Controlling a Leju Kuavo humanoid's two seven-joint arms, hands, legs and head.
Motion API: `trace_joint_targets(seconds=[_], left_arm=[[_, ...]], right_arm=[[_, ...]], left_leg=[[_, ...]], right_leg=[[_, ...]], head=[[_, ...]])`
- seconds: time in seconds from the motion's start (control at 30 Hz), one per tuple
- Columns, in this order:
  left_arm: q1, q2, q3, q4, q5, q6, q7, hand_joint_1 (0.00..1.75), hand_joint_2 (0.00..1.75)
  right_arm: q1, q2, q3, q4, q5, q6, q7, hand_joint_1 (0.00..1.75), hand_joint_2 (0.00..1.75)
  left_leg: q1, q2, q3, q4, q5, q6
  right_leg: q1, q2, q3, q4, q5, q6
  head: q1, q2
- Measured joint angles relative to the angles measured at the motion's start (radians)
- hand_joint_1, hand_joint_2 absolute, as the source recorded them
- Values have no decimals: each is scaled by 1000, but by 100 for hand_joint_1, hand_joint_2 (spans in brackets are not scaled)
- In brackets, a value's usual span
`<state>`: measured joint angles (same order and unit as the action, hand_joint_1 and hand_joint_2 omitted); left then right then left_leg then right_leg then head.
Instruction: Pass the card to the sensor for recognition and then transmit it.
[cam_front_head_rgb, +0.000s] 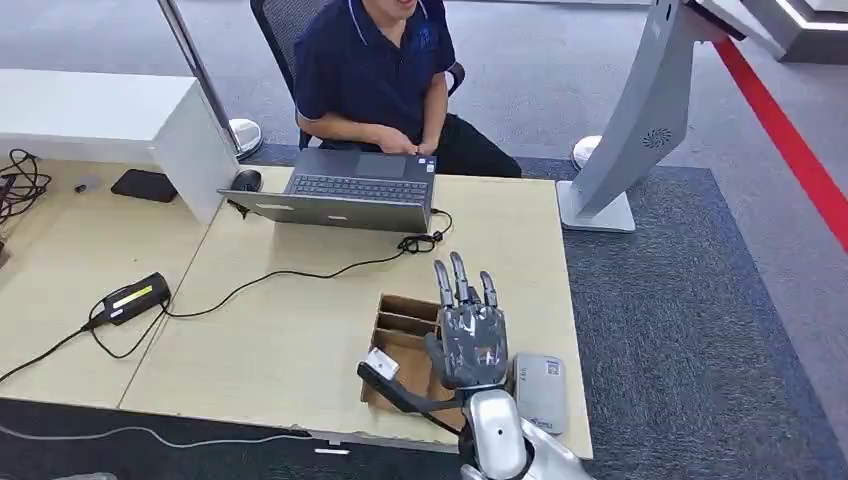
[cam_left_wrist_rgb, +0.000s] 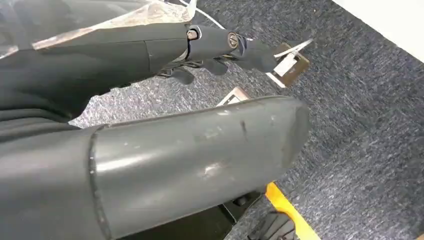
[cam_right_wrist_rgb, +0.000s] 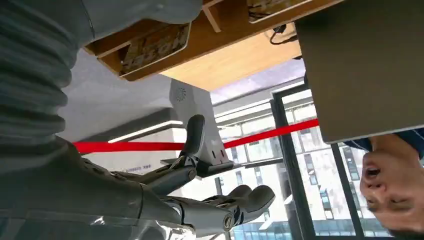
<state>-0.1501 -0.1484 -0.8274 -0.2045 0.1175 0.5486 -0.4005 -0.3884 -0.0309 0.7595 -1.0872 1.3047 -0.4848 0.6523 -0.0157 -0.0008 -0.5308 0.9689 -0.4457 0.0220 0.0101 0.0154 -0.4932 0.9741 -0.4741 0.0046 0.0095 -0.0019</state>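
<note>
hovering over the cardboard box (cam_front_head_rgb: 402, 335) at six o'clock on the table (cam_front_head_rgb: 300, 330), our right robot hand (cam_front_head_rgb: 470, 335) is spread wide, holding nothing, likely poised to pick a card (cam_front_head_rgb: 381, 363) from the box. at four o'clock, just beside, the grey sensor (cam_front_head_rgb: 540, 390) waits. laptop (cam_front_head_rgb: 345, 190), cables and a seated person lie beyond. the left robot hand hangs open over the carpet, holding nothing.

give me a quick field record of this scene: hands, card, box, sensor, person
right hand: raised over the cardboard box, fingers spread, holding nothing
left hand: hanging over carpet, holding nothing
card: not clearly visible
sensor: grey pad on table, right of box
person: seated behind laptop
</note>
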Motion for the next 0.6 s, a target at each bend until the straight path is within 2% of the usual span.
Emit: trace_joint_targets(seconds=[0.2,0.6], left_arm=[[0,1,0,0,0,2,0,0,0],[0,2,-1,-1,0,3,0,0,0]], right_arm=[[28,-14,-29,-24,16,23,0,0,175],[56,-37,-69,-66,17,26,0,0,175]], left_leg=[[0,0,0,0,0,0],[0,0,0,0,0,0]], right_leg=[[0,0,0,0,0,0],[0,0,0,0,0,0]], head=[[0,0],[0,0]])
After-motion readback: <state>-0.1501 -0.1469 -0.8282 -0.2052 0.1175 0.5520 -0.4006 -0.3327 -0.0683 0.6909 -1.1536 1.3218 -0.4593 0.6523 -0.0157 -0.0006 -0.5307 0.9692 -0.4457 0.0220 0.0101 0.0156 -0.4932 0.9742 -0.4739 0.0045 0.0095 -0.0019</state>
